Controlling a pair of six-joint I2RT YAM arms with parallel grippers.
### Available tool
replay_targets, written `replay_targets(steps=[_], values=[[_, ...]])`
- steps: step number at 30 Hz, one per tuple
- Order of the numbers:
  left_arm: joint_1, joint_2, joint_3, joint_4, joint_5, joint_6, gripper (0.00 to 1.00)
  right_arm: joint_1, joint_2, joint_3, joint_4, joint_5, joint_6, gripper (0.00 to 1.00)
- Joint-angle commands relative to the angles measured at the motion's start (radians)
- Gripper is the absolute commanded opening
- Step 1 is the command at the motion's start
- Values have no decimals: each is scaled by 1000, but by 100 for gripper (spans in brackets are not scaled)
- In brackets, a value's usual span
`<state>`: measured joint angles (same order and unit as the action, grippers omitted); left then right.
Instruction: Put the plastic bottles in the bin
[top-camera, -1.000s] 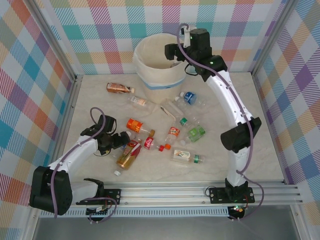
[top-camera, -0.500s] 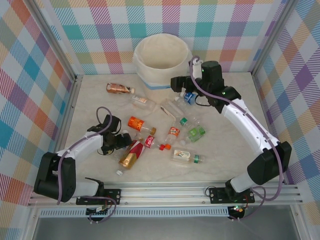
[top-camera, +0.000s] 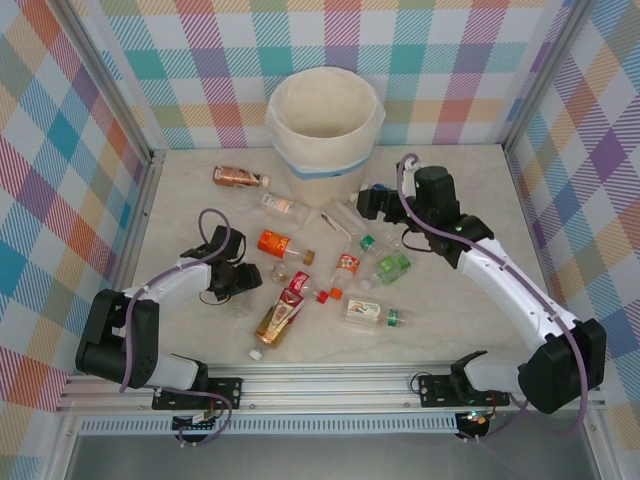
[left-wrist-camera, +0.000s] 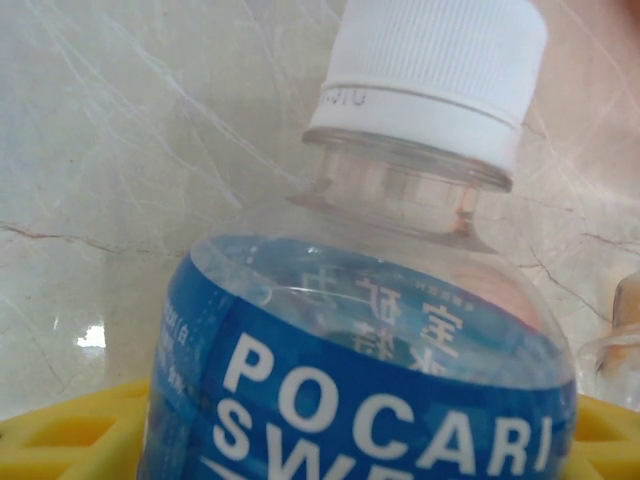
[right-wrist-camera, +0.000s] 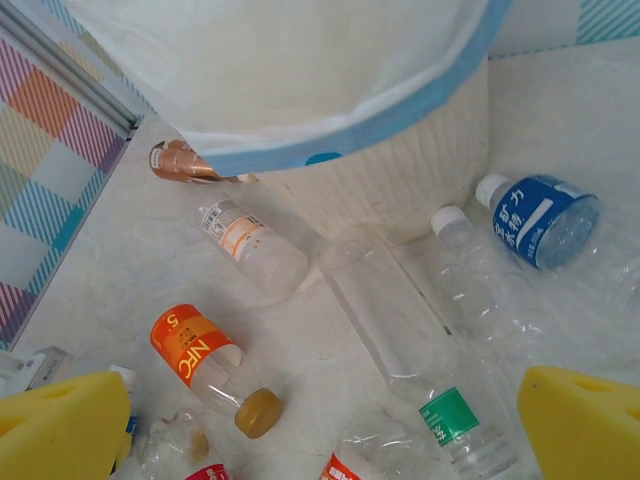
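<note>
Marble counter (top-camera: 180, 205), bottles (top-camera: 345, 268) scattered: pickup step.
Left gripper (top-camera: 243, 280) jaws pinch a blue-label bottle (left-wrist-camera: 370, 390), well short of the bin (top-camera: 325, 150); next, lift it over. Right gripper (top-camera: 370, 204) jaws gape wide.

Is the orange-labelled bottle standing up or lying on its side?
Lying on its side: the orange-labelled bottle rests lengthwise on the table, brown cap pointing sideways.

The blue label on the white-capped bottle (left-wrist-camera: 380, 400) is reading "POCARI SW", cut off, under white Chinese-style characters, the orange label on the brown-capped bottle (right-wrist-camera: 196, 347) is showing "NFC" and "5", and the blue-labelled bottle (right-wrist-camera: 545, 215) is carrying similar white characters.
</note>
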<state>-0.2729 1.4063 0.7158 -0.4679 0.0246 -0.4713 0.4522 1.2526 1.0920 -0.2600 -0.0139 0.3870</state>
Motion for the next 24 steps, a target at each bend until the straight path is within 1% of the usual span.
replay_targets(steps=[1, 5, 11, 15, 16, 18, 20, 22, 24], values=[[-11, -29, 25, -2, -23, 14, 58, 3, -45, -53, 67, 28, 68, 100], [-11, -116, 28, 1, -35, 14, 56, 3, -71, -87, 60, 93, 73, 100], [-11, -320, 34, 75, -57, -31, 48, 3, -104, -113, 76, 215, 87, 100], [-11, -423, 49, 181, 1, -38, 44, 3, -126, -140, 106, 249, 102, 100], [-11, -439, 60, 254, 24, -40, 44, 3, -130, -146, 110, 252, 103, 100], [-11, -457, 83, 348, 69, -48, 43, 3, -141, -159, 119, 259, 109, 100], [-12, -465, 95, 497, 137, -50, 43, 3, -154, -175, 129, 262, 120, 100], [-18, -446, 133, 620, 193, -45, 42, 3, -168, -192, 147, 265, 130, 100], [-33, -397, 201, 679, 202, -26, 43, 3, -181, -203, 154, 264, 134, 100]])
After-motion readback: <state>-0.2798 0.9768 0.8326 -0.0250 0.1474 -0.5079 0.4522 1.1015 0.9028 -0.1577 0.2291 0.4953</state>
